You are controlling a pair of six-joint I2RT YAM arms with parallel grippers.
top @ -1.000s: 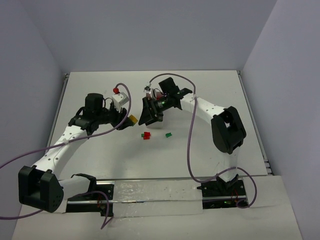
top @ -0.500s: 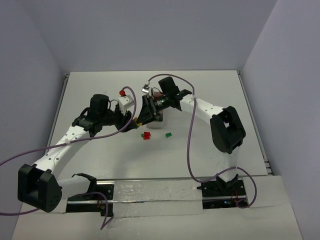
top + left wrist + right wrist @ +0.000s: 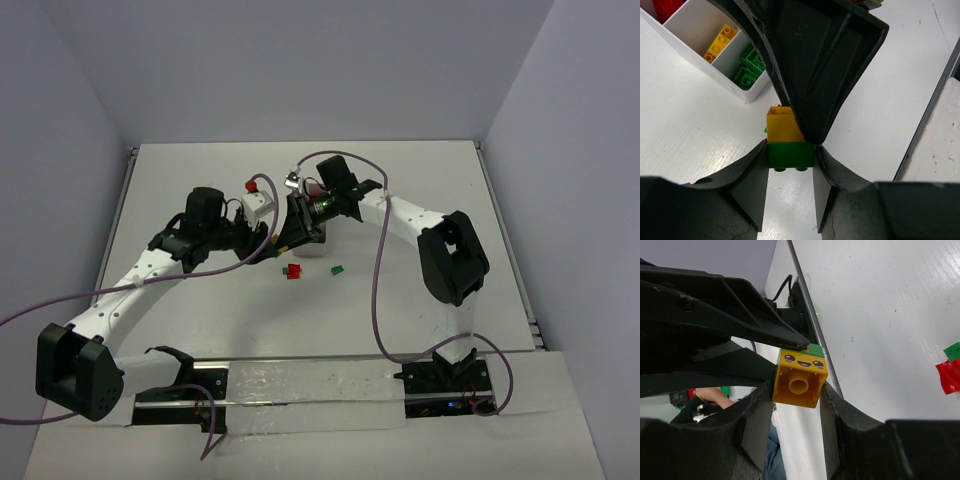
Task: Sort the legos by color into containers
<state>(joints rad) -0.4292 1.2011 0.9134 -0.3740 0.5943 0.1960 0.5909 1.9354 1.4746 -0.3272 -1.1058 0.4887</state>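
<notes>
A two-colour stack is held between both grippers well above the table. My left gripper [image 3: 790, 150] is shut on the stack's green brick [image 3: 790, 155]. My right gripper [image 3: 799, 390] is shut on its yellow smiley-face brick [image 3: 800, 380]. In the top view the two grippers, left [image 3: 266, 244] and right [image 3: 284, 236], meet tip to tip beside the white tray [image 3: 312, 248], which the right gripper mostly hides. The tray [image 3: 725, 75] holds a yellow brick [image 3: 720, 42], green bricks [image 3: 747, 67] and red ones [image 3: 667, 7] in separate compartments.
A loose red brick [image 3: 293, 271] and a loose green brick [image 3: 337, 269] lie on the table just in front of the grippers; both also show in the right wrist view, red [image 3: 950, 376] and green [image 3: 954, 350]. Purple cables loop over both arms.
My left gripper has moved right with the stack until it met my right gripper, which has closed on the yellow brick. Since half a second ago little has moved.
</notes>
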